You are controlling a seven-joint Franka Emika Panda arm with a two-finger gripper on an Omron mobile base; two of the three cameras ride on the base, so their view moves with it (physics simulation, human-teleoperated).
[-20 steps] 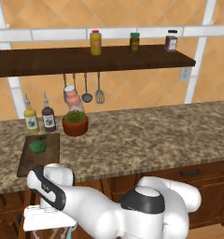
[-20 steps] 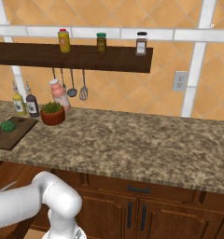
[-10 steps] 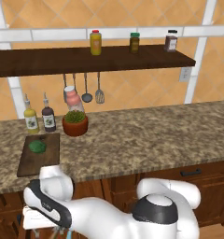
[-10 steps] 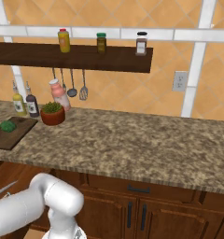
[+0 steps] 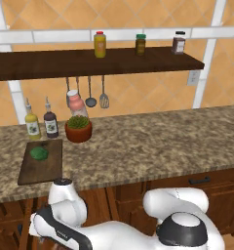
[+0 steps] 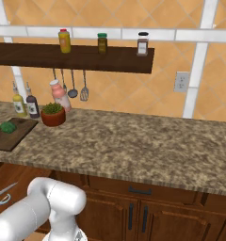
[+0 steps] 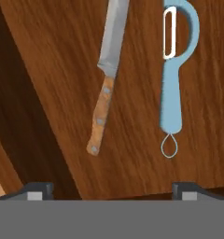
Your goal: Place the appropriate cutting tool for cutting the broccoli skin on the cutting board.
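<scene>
A slim knife with a brown wooden handle and grey blade lies on the wooden floor of an open drawer. The cutting tool, a light blue peeler [image 7: 172, 70], rests to its right. My gripper [image 7: 113, 191] hovers over them, open and empty, with the knife's handle end just ahead of the gap. From the right base view the knife [image 6: 4, 190] and peeler [image 6: 0, 203] appear low at the left, below the counter. The dark green broccoli [image 5: 39, 153] sits on the dark brown cutting board [image 5: 41, 171] at the counter's left end.
A potted plant [image 5: 78, 128], two sauce bottles [image 5: 32, 124] and a pink bottle [image 5: 76, 103] stand behind the board. Utensils [image 5: 91, 95] hang under a dark shelf [image 5: 89, 62] carrying three jars. The speckled counter [image 5: 163, 141] stretches right, above cabinet doors.
My arm has sunk lower and a little to the right, below the counter's edge. The jaws have stayed open. Nothing on the counter has moved.
</scene>
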